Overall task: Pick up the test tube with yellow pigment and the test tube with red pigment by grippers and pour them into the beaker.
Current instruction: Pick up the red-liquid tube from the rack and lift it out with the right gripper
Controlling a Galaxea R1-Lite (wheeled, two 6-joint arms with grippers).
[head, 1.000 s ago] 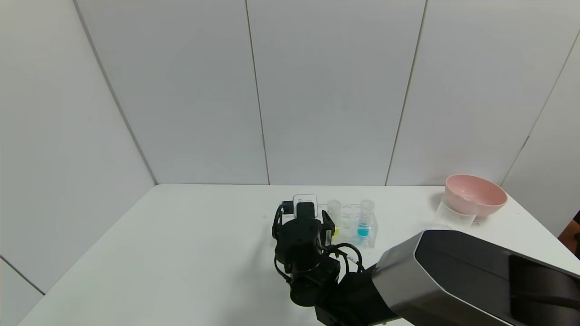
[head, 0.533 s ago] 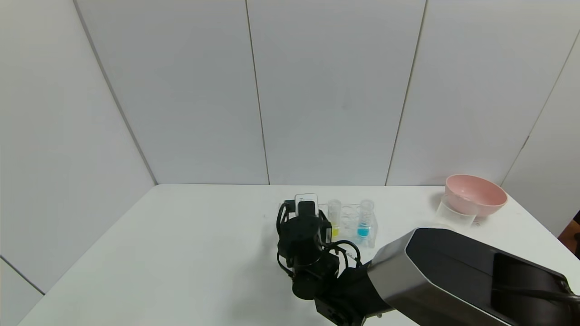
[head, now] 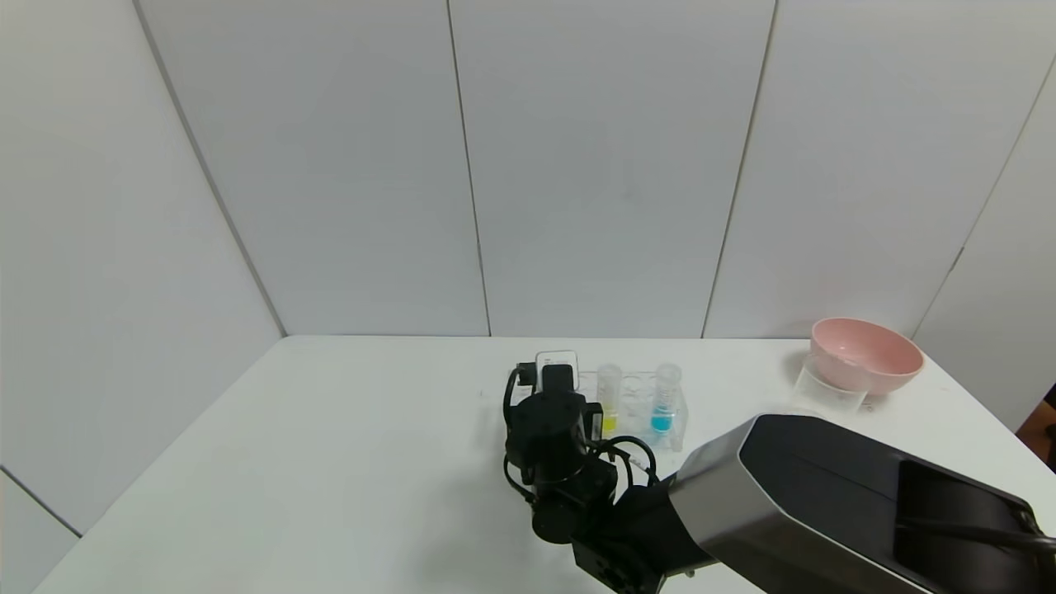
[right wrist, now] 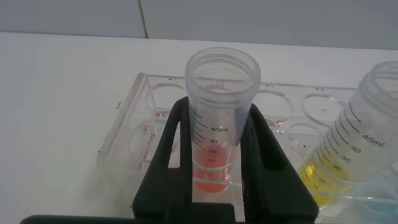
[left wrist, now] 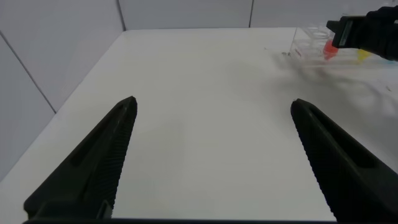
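Note:
My right gripper [right wrist: 219, 109] is shut on the test tube with red pigment [right wrist: 217, 130], one finger on each side of it. The tube stands upright at the left end of the clear rack [right wrist: 124, 143], and I cannot tell if its base is still in the hole. In the head view the right wrist [head: 554, 412] hides this tube. The test tube with yellow pigment [head: 609, 400] stands in the rack just right of the gripper and also shows in the right wrist view [right wrist: 348, 162]. The beaker [head: 827, 388] stands far right. My left gripper [left wrist: 213, 101] is open over bare table, far from the rack.
A tube with blue liquid [head: 662, 400] stands at the rack's right end. A pink bowl [head: 866, 355] sits behind the beaker at the back right corner. The white table [head: 346, 445] stretches wide to the left. The right arm's grey link [head: 825, 503] fills the lower right.
My right arm has shifted slightly left and forward at the rack. The yellow tube, partly hidden by the wrist before, now shows more.

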